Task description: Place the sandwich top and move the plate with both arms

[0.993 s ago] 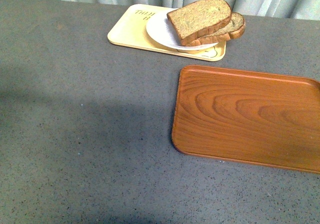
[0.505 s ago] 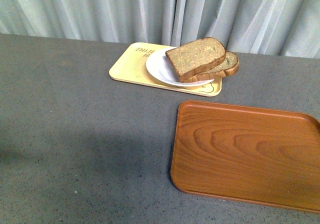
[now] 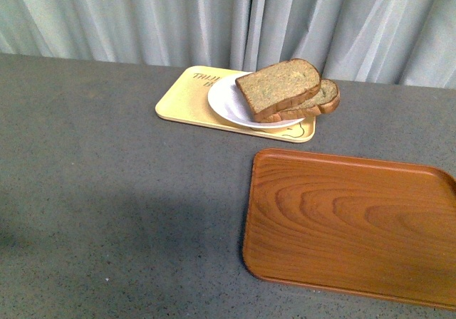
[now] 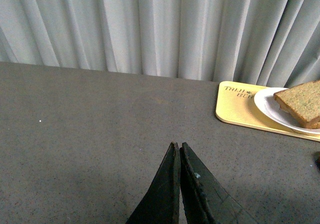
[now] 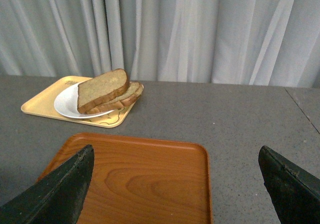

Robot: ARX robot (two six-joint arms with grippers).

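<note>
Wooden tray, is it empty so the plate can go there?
Yes, the wooden tray is bare all over. The grey table left of it is free too. It is crowded on the yellow tray, where the plate holds stacked bread.

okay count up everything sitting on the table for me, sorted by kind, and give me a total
Bread slices: 2, the sandwich top leaning over a lower slice
Plates: 1, the white plate
Trays: 2, the pale yellow tray and the brown wooden tray
Total: 5
</note>
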